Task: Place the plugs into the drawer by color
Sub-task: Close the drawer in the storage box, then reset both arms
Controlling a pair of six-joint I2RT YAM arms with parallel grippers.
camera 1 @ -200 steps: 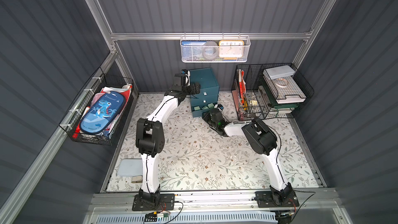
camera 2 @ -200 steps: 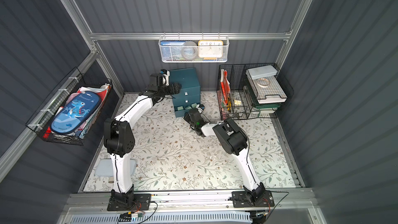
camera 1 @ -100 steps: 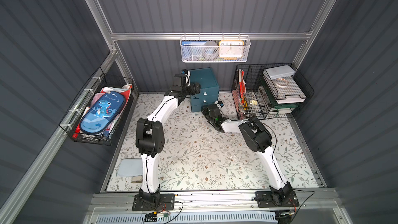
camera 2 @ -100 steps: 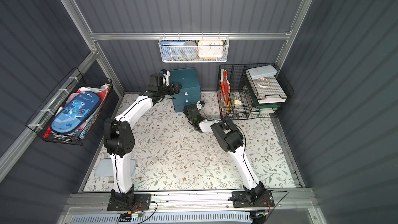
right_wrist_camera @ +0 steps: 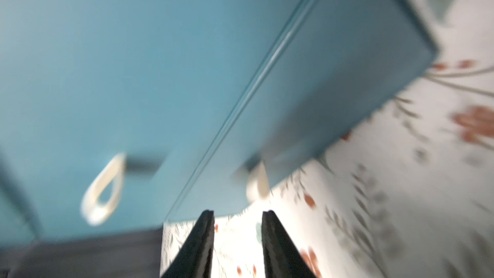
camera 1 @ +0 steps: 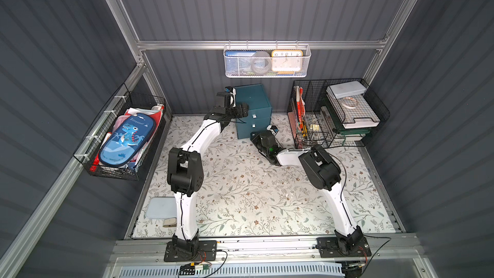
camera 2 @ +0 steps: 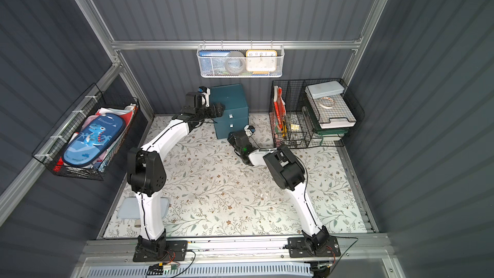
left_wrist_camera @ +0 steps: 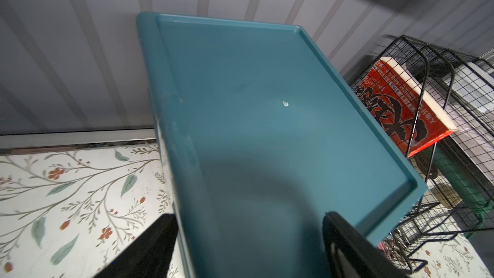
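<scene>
The drawer (camera 1: 255, 102) (camera 2: 230, 100) is a dark teal cabinet against the back wall, and all its fronts sit flush. Two white pull tabs (camera 1: 254, 116) show in the top views. My left gripper (camera 1: 242, 109) (left_wrist_camera: 248, 216) is open, one finger beside the cabinet's side wall and the other over its flat top (left_wrist_camera: 254, 102). My right gripper (camera 1: 254, 139) (right_wrist_camera: 238, 212) is low at the bottom drawer front (right_wrist_camera: 334, 89), beside its tab (right_wrist_camera: 258, 183). Its jaws are narrowly open with only floor between them. No plugs are in view.
Black wire racks (camera 1: 334, 113) with papers and boxes stand right of the cabinet. A white mesh basket (camera 1: 267, 61) hangs on the back wall. A wire basket with a dinosaur pencil case (camera 1: 125, 137) hangs on the left wall. A pale blue tray (camera 1: 161, 207) lies front left.
The bottom drawer stood pulled out a second ago and is now flush. My right gripper moved in toward the cabinet with it. The left arm has stayed put.
</scene>
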